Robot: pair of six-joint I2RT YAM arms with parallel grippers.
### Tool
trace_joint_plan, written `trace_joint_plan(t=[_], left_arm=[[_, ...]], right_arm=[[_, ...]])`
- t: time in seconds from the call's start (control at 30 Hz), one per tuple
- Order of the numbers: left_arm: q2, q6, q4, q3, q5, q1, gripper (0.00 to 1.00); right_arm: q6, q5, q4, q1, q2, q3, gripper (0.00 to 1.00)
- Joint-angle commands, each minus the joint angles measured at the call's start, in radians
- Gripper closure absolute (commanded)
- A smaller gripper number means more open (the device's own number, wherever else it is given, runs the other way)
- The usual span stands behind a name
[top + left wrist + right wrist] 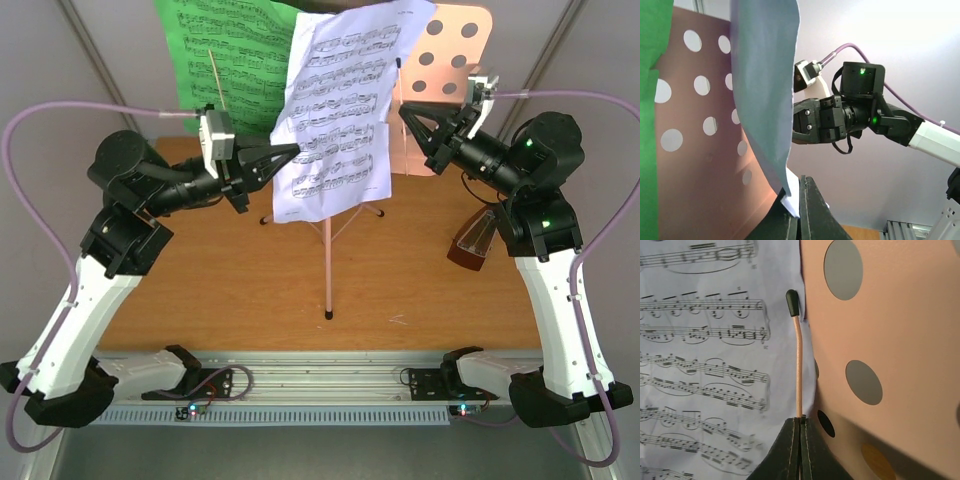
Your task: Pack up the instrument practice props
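Observation:
A pink music stand (327,260) rises from the table, its perforated desk (455,50) at the back right. The green sheet (225,55) rests on the desk's left side. The white sheet (340,110) hangs tilted across the middle. My left gripper (293,150) is shut on its left edge; the paper is pinched between the jaws (801,200). My right gripper (403,108) is shut on the stand's thin pink retaining wire (798,370), black-tipped, beside the white sheet (705,340) and the desk (900,340). The reddish-brown metronome (475,240) stands behind my right arm.
A second thin retaining wire (215,80) lies across the green sheet. The stand's tripod feet (329,313) spread on the wooden table. A metal rail (330,385) runs along the near edge between the arm bases. Grey walls close the back.

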Motion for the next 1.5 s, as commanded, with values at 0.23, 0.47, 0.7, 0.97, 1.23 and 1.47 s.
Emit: trace_joint_plan(t=[0.23, 0.47, 0.7, 0.97, 1.23, 1.47], left_arm=[[-0.135, 0.024, 0.031, -0.040, 0.002, 0.001, 0.99], [-0.270, -0.017, -0.132, -0.140, -0.183, 0.001, 0.99], [-0.498, -0.290, -0.193, -0.556, -0.265, 0.001, 1.00], [-0.797, -0.504, -0.254, -0.928, -0.293, 0.002, 1.00], [-0.804, -0.692, -0.251, -1.100, -0.307, 0.005, 1.00], [-0.599, -0.719, -0.129, -1.131, -0.205, 0.119, 1.00]], right_arm=[[0.040, 0.094, -0.034, 0.001, 0.008, -0.019, 0.99], [0.045, 0.093, -0.037, 0.001, 0.006, -0.028, 0.97], [0.046, 0.044, -0.046, 0.000, 0.003, -0.031, 0.45], [0.021, 0.024, -0.090, 0.001, -0.052, -0.044, 0.26], [0.010, 0.018, -0.122, 0.001, -0.105, -0.073, 0.13], [-0.031, 0.039, -0.178, 0.001, -0.169, -0.089, 0.04]])
